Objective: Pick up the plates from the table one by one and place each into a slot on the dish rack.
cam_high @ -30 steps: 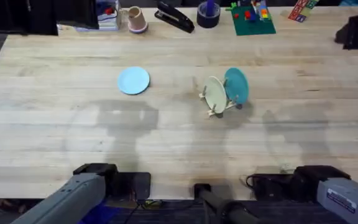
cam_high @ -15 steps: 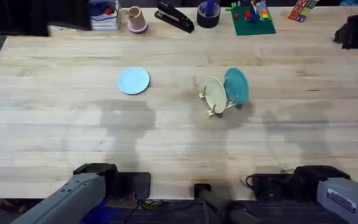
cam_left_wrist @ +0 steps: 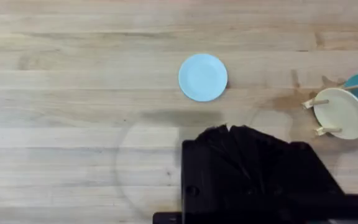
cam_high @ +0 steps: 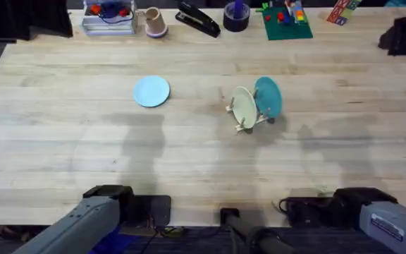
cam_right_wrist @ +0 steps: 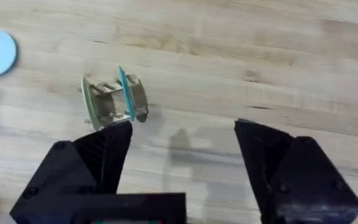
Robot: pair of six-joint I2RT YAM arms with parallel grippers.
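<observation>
Left claw (cam_left_wrist: 229, 129) looks pressed together and empty; right claw (cam_right_wrist: 182, 146) is spread, holding nothing. Cream plate (cam_high: 244, 108) and teal plate (cam_high: 268, 97) stand in the dish rack (cam_high: 249, 123). Left of the rack, well apart, the light blue plate (cam_high: 151, 91) lies flat on the worktop (cam_high: 330, 162), likely nearer the left arm.

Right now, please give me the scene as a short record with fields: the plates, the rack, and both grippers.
plates in rack: cream plate and teal plate, both standing upright
plate left on table: light blue plate, lying flat, apart from the rack
dish rack: near the middle of the table
left gripper: shut, holding nothing
right gripper: open, holding nothing
</observation>
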